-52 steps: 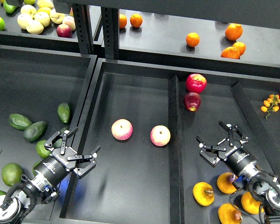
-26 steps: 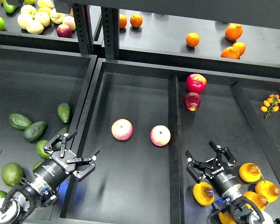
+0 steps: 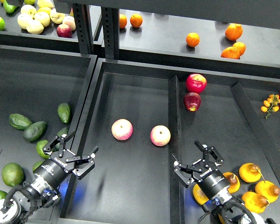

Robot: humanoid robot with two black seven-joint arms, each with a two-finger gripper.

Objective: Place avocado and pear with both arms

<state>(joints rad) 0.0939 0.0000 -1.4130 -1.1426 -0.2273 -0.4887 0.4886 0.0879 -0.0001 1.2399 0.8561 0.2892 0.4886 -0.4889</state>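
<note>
Since the frame 1 s earlier, the right gripper (image 3: pixel 195 162) had travelled left and toward the near edge, from open floor in the right bin to a spot over the divider (image 3: pixel 174 122) side of the pear cluster; the left gripper (image 3: pixel 69 151) had shifted only slightly. Neither held fruit.

Right jaws stood apart, empty. The nearest pear (image 3: pixel 199 194) lay just behind and below them, partly hidden under the wrist, with a 2nd (image 3: pixel 232 180) just beside the wrist on its right and 3 more (image 3: pixel 250 172) (image 3: pixel 267 188) farther right. The fingers therefore pointed away from the fruit, toward the far wall, so any grasp of a pear probably required a pull back or a re-aim downward. Which fruit was intended could not be told.

Left jaws also stood apart, empty, straddling the wall (image 3: pixel 86 105) between the left and middle bins. An avocado (image 3: pixel 42 148) lay just left of them, partly hidden by the fingers; others (image 3: pixel 35 131) (image 3: pixel 64 112) lay farther up-left, their long axes running diagonally. The left arm was clearly nearer the avocados, the right arm nearer the pears.

2 apples (image 3: pixel 122 129) (image 3: pixel 160 135) in the middle bin lay just ahead of the grippers.
</note>
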